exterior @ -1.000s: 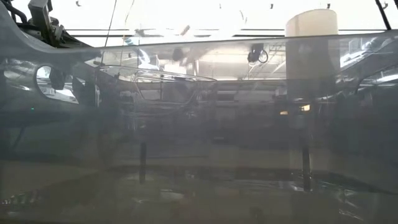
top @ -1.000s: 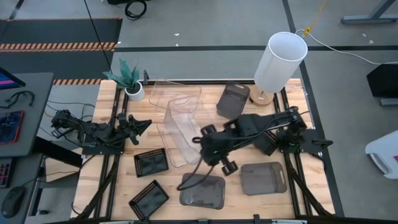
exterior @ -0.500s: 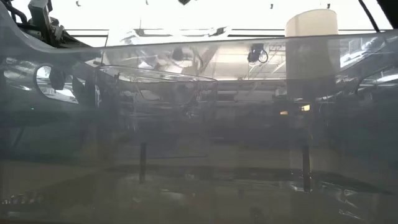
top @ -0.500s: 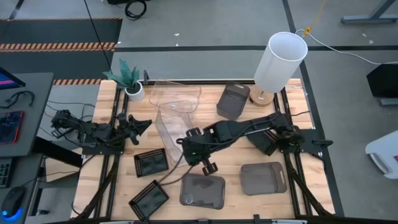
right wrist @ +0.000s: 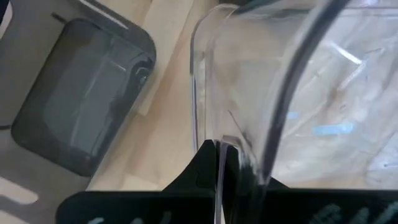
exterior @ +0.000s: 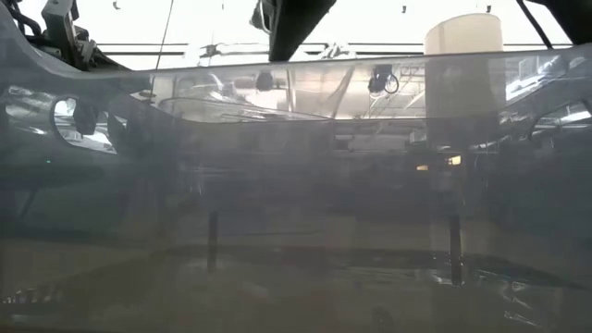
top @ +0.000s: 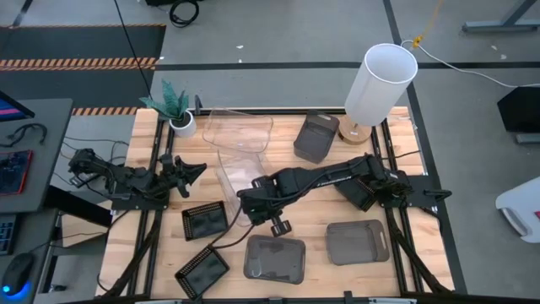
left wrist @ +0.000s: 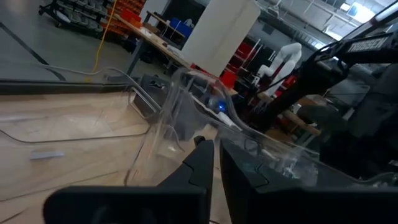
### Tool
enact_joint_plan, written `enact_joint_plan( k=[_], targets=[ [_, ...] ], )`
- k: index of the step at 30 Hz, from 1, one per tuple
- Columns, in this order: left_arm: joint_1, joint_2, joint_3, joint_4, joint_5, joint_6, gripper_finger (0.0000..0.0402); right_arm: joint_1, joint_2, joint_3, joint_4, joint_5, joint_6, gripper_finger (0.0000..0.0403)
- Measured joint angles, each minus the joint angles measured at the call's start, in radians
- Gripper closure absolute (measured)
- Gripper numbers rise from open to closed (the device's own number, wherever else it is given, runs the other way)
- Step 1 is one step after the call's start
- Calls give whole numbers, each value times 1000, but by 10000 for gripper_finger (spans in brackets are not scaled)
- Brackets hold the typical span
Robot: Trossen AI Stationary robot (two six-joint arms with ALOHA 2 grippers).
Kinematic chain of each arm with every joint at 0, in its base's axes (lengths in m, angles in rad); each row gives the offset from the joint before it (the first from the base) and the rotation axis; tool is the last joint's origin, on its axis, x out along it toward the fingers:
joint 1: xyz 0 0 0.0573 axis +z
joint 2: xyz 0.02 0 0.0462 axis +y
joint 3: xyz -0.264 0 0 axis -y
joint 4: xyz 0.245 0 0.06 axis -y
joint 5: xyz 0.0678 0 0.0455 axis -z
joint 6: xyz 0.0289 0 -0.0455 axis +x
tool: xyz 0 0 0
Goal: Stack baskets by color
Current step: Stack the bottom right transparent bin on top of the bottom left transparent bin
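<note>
My right gripper (top: 251, 205) reaches to the table's middle and is shut on a clear basket (top: 240, 177), which lies tilted just in front of a second clear basket (top: 238, 128). Smoky-grey baskets sit at the far middle (top: 316, 135), near right (top: 359, 241) and near middle (top: 274, 257). Two black slatted baskets (top: 205, 221) (top: 201, 270) lie at the near left. My left gripper (top: 192, 170) waits at the left, level, shut and holding nothing. My right gripper pinches the clear basket's thin wall at its rim (right wrist: 213, 130), the wall running between the two fingers. The fingers come from above, pointing steeply down. The basket sits tilted in the hold; whether its far end rests on the table or on the other clear basket, I cannot tell.
A tall white lamp shade (top: 380, 83) stands at the far right and a small potted plant (top: 175, 108) at the far left. A dark bin (top: 363, 192) lies under the right arm. In the low view a grey basket wall (exterior: 296, 231) fills the picture.
My right gripper has gone down and toward the table's left edge, staying shut on the clear basket. The basket has come with it, ending lower and closer to the second clear basket.
</note>
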Motion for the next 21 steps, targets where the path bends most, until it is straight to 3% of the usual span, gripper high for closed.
enact_joint_plan(
  k=[15, 21],
  targets=[
    [0, 0, 0, 6, 2, 2, 368, -9, 46, -6, -114, 4, 16, 393],
    [0, 0, 0, 7, 2, 2, 373, -25, 46, -6, -111, -60, 26, 376]
  ],
)
